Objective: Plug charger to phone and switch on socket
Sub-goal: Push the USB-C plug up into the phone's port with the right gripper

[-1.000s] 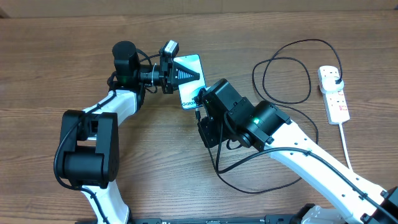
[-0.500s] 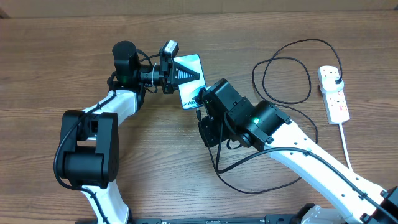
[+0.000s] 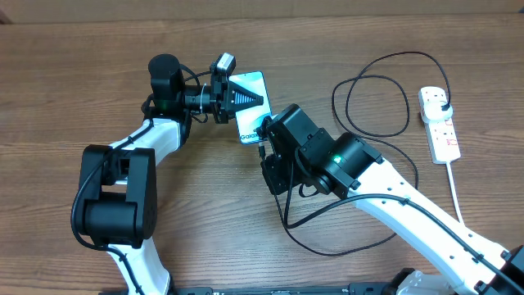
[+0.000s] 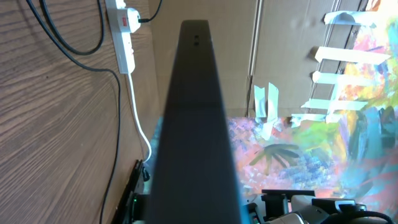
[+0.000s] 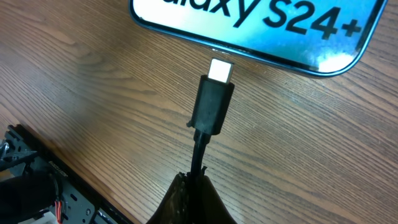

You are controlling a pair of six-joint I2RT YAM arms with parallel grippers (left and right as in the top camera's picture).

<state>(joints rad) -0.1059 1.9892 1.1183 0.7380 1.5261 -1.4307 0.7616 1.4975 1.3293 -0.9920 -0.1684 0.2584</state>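
The right pincer [image 5: 194, 194] is clamped on the charger [image 5: 213, 106], pinching the thin black cable just behind its connector. The left pincer [image 3: 259, 99] is closed on the upper half of the phone [image 3: 248, 131], holding it.

The step in hand looks like the plugging-in itself. The phone is held up above the table [image 3: 98, 65] near the centre, its long axis running roughly from 12 to 6 o'clock from above, screen up and lit, port end towards 6. In the right wrist view the connector points at about 1 o'clock, close to square with the phone's bottom edge, its bright tip [image 5: 220, 70] just short of that edge and not yet in.

The next move, I'd say, calls for a short straight push along the connector's axis with the phone kept from sliding. After that the socket [image 3: 444, 135], well apart at 3 o'clock with the plug seated, needs switching on
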